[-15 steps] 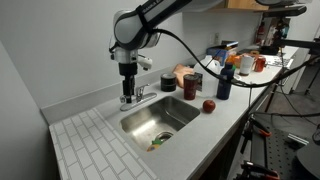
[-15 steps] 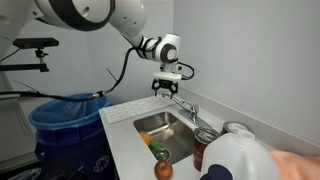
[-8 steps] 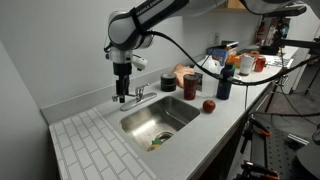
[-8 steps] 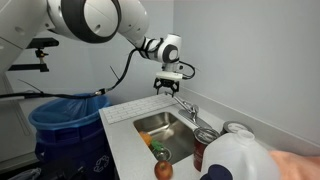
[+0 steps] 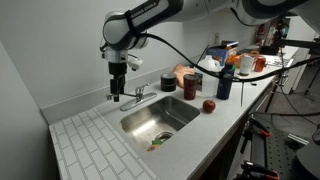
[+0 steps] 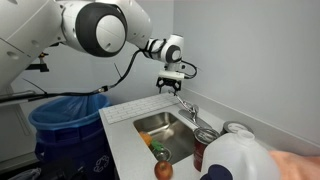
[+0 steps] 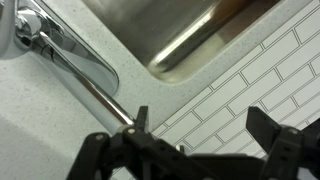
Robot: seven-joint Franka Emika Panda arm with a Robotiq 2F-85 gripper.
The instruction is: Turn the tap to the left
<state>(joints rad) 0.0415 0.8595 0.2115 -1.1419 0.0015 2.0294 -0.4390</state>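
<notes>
The tap (image 7: 75, 70) is a shiny chrome faucet whose base sits at the top left of the wrist view. Its long spout runs along the speckled counter behind the sink and reaches past my left finger (image 7: 140, 120). In both exterior views the tap (image 5: 136, 95) (image 6: 188, 108) stands behind the steel sink. My gripper (image 7: 205, 125) is open, with the spout tip between the fingers, reaching past one finger into the gap. The gripper (image 5: 115, 95) (image 6: 170, 88) hangs low over the back of the counter, just beside the tap.
The steel sink (image 5: 160, 122) lies in front of the tap with small objects near its drain. A red apple (image 5: 208, 105), cans and bottles (image 5: 223, 80) crowd the counter past the sink. A wall runs close behind the tap. A blue bin (image 6: 60, 115) stands beside the counter.
My gripper has moved sideways along the back of the counter, away from the tap's base and toward the tiled area. The spout appears to have swung with it.
</notes>
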